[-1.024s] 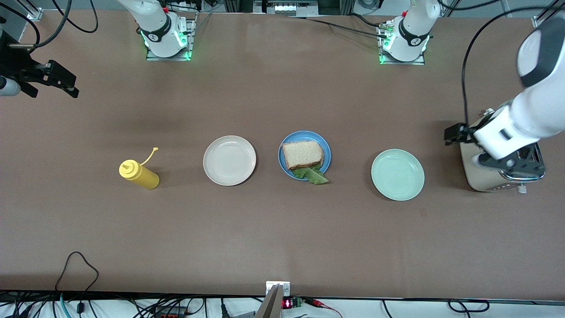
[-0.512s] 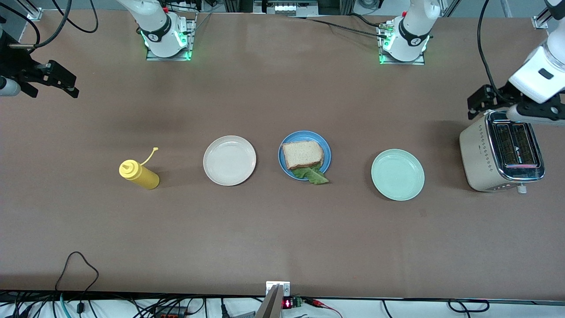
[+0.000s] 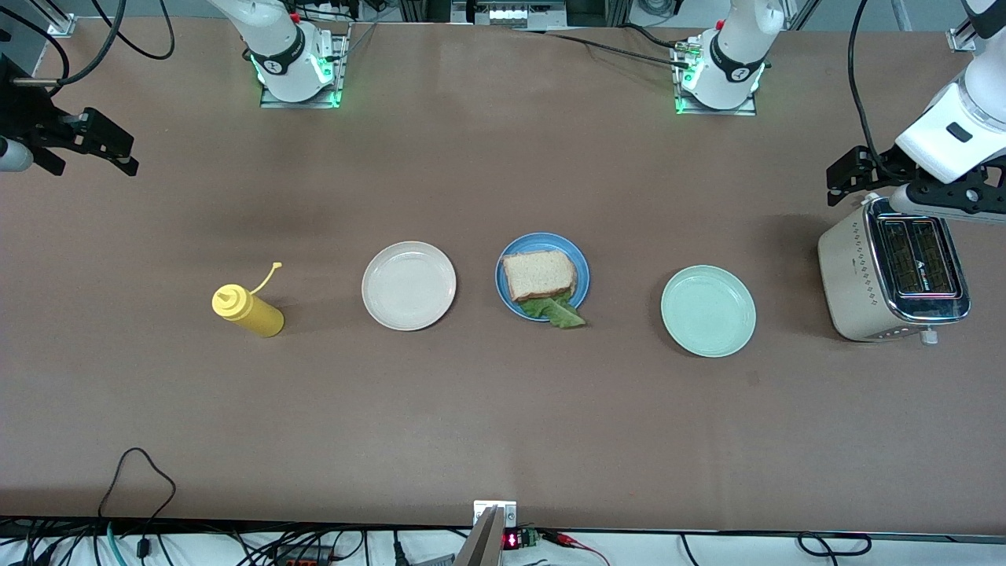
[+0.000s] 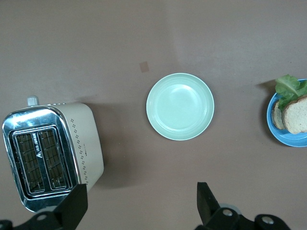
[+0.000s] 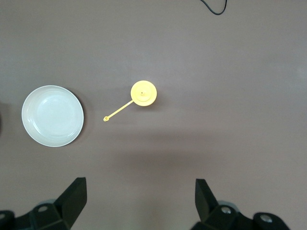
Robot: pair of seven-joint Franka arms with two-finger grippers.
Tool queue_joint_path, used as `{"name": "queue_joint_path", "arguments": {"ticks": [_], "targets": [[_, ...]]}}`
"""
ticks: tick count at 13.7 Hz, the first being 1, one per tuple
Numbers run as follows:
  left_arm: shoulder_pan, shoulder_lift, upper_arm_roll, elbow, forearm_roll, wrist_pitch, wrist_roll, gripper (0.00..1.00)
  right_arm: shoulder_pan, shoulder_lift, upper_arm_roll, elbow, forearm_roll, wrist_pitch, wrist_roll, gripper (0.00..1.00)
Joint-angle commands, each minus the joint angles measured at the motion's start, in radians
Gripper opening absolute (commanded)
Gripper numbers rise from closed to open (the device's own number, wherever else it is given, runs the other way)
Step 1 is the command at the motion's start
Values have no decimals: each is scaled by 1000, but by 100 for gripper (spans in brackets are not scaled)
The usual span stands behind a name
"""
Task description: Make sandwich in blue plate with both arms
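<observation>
So the sandwich sits on the blue plate, lettuce poking out, between a pale pinkish plate and a mint plate. Yellow squeeze bottle at the right arm's end, toaster at the left's. Left gripper hangs wide open over the table beside the toaster; right gripper is wide open too, over bare brown tabletop.

Lighting was bright, even and overhead in all three views. Shadows on the table were soft and short: a dim patch lay beside the toaster, another beside the yellow bottle. The toaster's chrome top carried mild glare. Green indicator light glowed at both arm bases. My wrist views were sharp on the table; my claw fingers showed dark and slightly soft.
</observation>
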Motion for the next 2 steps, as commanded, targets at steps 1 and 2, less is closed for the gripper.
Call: {"name": "queue_joint_path", "arguments": {"ticks": [1,2], "targets": [[-9,-7,6,1,-18,-13,-6,100,2,13,0,29,-4,-14,-6,100],[-9,-7,4,1,-18,-15,-17,100,2,13,0,30,-4,-15,-6,100]]}}
